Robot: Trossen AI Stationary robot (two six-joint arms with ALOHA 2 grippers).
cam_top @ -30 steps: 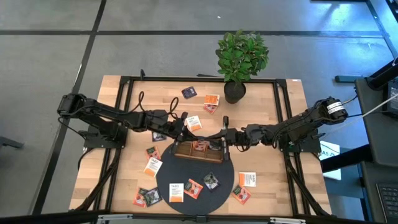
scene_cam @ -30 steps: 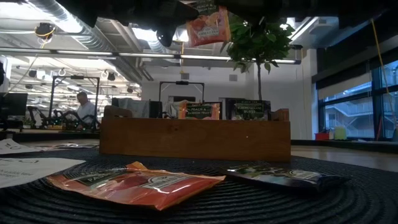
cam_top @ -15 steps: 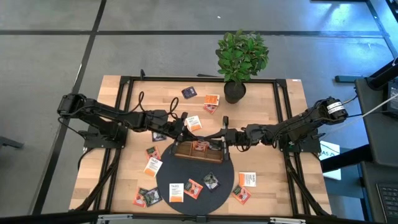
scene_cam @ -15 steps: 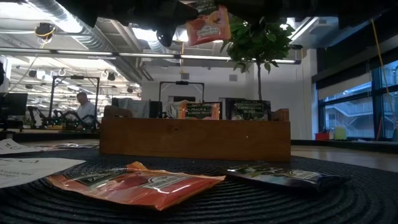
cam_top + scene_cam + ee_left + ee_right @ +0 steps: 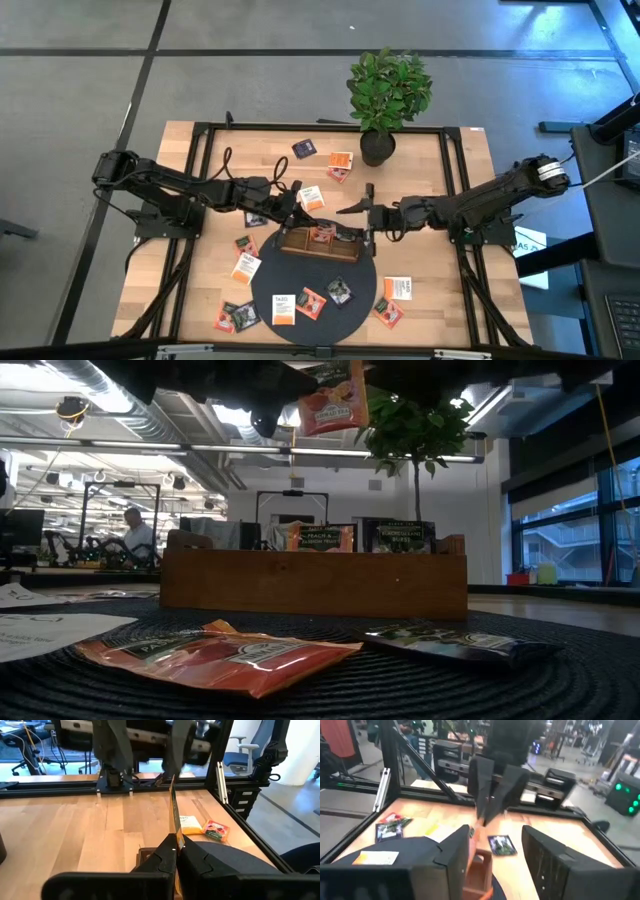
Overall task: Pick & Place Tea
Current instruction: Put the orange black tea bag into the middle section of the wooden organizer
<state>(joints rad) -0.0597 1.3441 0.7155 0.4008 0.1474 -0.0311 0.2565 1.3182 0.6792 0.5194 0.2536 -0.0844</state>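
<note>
My left gripper is shut on an orange-red tea sachet, which shows on edge in the left wrist view, high above the brown wooden tray. My right gripper stands open just to its right, above the tray's right part, with nothing between its fingers. In the tray an orange sachet and a dark one stand upright. The tray rests on a dark round mat. My left gripper pinches one end of the sachet between its two fingers. The fingers come roughly level from the table's left. The sachet stands on edge, its flat face toward the table's near edge, and sticks out past the fingertips toward my right gripper, clear of the tray.
Loose sachets lie on the mat, at the table's near left, near right and far middle. A potted plant stands at the far edge. A person sits in the room behind.
My right gripper has opened and drawn back toward the table's right edge. The sachet stays in my left gripper.
</note>
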